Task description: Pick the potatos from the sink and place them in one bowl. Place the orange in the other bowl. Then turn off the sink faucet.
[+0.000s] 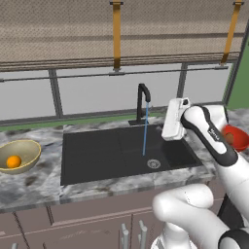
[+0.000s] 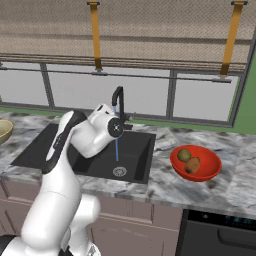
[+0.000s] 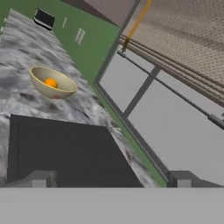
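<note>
Both potatos, one olive-brown point(image 2: 184, 155) and one reddish-brown point(image 2: 193, 165), lie in the glossy red bowl point(image 2: 212, 167) on the counter right of the sink point(image 1: 97, 155). The orange point(image 1: 13, 161) rests in the tan-yellow bowl point(image 1: 26, 148) on the left counter, and the hand view also catches that bowl point(image 3: 63, 87) with the orange point(image 3: 51, 82). A thin blue stream of water point(image 1: 145, 133) runs from the black faucet point(image 1: 143, 99) into the basin. My gripper point(image 3: 110, 179) hovers above the sink's right side, just right of the faucet, open wide and empty.
A round silver drain point(image 1: 153, 164) sits in the basin floor. Window panes and a green sill run behind the counter. A dark appliance top point(image 2: 220, 235) lies at the lower right. My arm's elbow covers part of the red bowl point(image 1: 238, 138) in the left base view.
</note>
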